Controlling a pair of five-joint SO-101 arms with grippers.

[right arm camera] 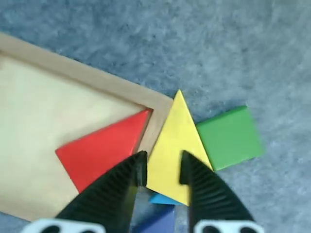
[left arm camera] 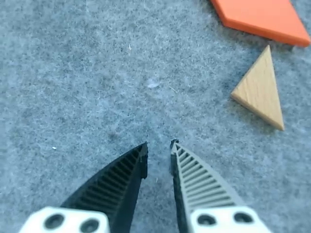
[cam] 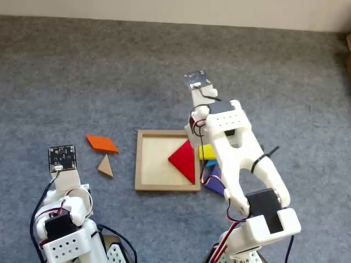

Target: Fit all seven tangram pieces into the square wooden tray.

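The square wooden tray (cam: 143,164) lies mid-table with a red triangle (cam: 185,160) in its right part. My right gripper (right arm camera: 163,162) hangs open just above a yellow triangle (right arm camera: 175,141), which lies against the outside of the tray's corner (right arm camera: 158,104). A green square (right arm camera: 228,138) touches the yellow triangle. A light blue piece (right arm camera: 163,199) and a dark blue piece (right arm camera: 158,221) peek out under the fingers. My left gripper (left arm camera: 159,147) is open a little over bare carpet. A wooden triangle (left arm camera: 261,90) and an orange parallelogram (left arm camera: 260,17) lie ahead of it.
The right arm (cam: 241,159) stretches over the pieces at the tray's right edge, hiding part of them. The left arm (cam: 63,211) sits at the near left. The orange parallelogram (cam: 102,143) and wooden triangle (cam: 105,166) lie left of the tray on grey carpet (cam: 82,82).
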